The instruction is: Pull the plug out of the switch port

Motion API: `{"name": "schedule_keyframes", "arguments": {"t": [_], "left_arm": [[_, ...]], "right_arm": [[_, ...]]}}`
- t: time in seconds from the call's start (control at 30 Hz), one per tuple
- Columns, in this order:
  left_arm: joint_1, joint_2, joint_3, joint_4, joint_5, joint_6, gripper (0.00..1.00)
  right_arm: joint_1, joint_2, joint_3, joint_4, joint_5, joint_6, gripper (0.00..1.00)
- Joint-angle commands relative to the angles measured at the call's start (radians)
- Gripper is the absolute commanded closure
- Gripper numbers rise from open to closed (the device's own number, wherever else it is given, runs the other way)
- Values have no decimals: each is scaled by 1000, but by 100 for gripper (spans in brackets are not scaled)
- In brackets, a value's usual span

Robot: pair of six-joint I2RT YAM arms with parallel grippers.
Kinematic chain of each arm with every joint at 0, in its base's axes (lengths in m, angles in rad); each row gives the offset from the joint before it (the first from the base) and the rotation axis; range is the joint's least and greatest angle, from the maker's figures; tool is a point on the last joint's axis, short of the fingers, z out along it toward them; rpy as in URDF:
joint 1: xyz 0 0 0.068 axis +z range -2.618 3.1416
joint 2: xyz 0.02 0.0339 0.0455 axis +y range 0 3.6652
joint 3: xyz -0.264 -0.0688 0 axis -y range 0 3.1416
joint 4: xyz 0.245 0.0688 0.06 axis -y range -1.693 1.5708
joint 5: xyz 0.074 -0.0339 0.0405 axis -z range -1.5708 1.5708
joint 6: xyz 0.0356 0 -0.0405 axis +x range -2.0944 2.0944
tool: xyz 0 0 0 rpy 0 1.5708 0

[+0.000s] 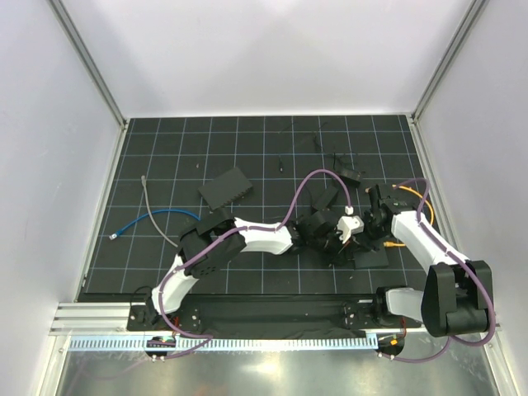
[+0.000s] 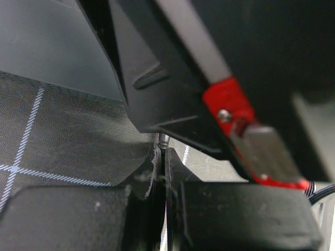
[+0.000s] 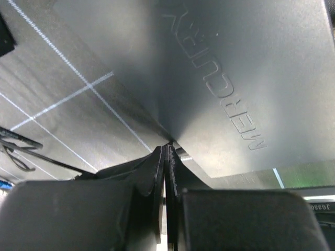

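Observation:
The switch (image 3: 235, 78) is a black box with raised lettering that fills the right wrist view. My right gripper (image 3: 168, 149) is shut on something thin, its tips at the box's edge. In the top view it (image 1: 373, 216) sits at centre right, and the switch is hard to tell apart from the black gripper parts. My left gripper (image 1: 330, 239) meets it from the left. Its jaws (image 2: 163, 151) are shut, with a thin grey cable stub (image 2: 163, 140) sticking out at their tips. The plug and port are hidden.
A black box (image 1: 224, 188) lies left of centre. An orange cable (image 1: 415, 195) loops by the right arm. A blue cable (image 1: 148, 219) and a grey cable (image 1: 151, 202) lie at the left. A red and metal part (image 2: 235, 112) hangs close above the left jaws.

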Motion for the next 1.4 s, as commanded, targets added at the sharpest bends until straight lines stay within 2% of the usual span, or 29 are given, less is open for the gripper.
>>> {"name": "schedule_keyframes", "arguments": {"t": [0.0,0.17,0.5,0.6,0.63,0.9,1.07,1.23,1.37], "left_arm": [[-5,7,36,24,8,10,100],[-5,4,34,23,5,11,100],[-5,2,31,25,3,11,100],[-5,-1,27,23,-7,13,100],[-5,-2,27,21,-10,13,100],[-4,-8,14,24,-23,11,100],[-4,1,25,26,-11,7,100],[-4,-1,22,34,3,7,100],[-4,-2,16,43,6,7,100]], "right_arm": [[34,-12,-11,39,-19,42,94],[48,-32,-24,19,41,49,97],[49,5,-64,39,67,45,99],[49,8,-52,12,115,49,99],[49,14,-45,-17,191,49,99],[74,65,-28,-48,339,97,99],[78,89,-32,-28,330,91,99],[77,44,-54,22,161,92,99],[77,-27,-60,-1,72,111,99]]}}
